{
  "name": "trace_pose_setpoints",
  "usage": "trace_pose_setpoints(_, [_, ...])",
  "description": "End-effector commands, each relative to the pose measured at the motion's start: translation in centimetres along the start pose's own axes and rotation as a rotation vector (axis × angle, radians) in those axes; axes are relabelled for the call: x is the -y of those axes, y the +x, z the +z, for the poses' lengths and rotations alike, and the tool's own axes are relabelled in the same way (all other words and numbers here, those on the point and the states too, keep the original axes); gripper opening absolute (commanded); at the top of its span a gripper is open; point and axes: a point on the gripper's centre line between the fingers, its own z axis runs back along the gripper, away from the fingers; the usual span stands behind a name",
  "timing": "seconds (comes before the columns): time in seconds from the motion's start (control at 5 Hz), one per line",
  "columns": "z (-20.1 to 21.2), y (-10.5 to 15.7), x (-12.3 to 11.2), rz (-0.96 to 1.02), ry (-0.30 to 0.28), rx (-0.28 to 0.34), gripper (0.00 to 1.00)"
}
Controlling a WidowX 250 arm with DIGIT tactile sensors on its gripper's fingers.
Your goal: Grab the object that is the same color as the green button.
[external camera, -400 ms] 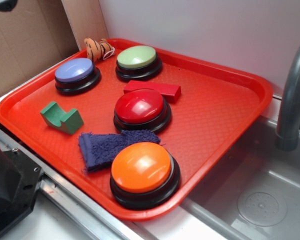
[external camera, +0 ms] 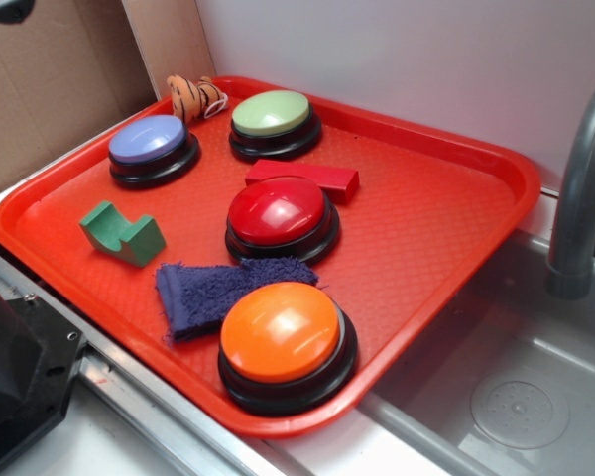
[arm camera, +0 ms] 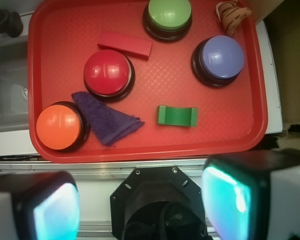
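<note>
Teal-lit pads of the gripper (arm camera: 140,205) fill the lower corners of the wrist frame, set wide apart with nothing between them; I read the claw as fully open, empty, and touching nothing. It hangs high above the near edge of the red tray (arm camera: 40,75). The step in hand is the approach: no descent toward the target has begun. The green block (arm camera: 177,116) lies flat on the tray, right of centre in the wrist frame, well apart from the blue cloth (arm camera: 106,119) and the lilac button (arm camera: 220,56). The green button (arm camera: 169,13), at the top of the frame, gives the matching colour. My next move calls for advancing over the lilac button, then lowering onto it.
</note>
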Motion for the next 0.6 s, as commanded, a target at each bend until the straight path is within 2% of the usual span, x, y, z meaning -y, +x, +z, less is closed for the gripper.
trace_pose_setpoints(0.0, [-6.7,2.3,0.3,0.104,0.133,0.065,1.0])
trace_pose_setpoints(0.2, [-10.3,3.1,-0.2,0.115,0.182,0.042,1.0])
trace_pose_setpoints(0.4, [-13.2,3.6,-1.0,0.141,0.212,0.054,1.0])
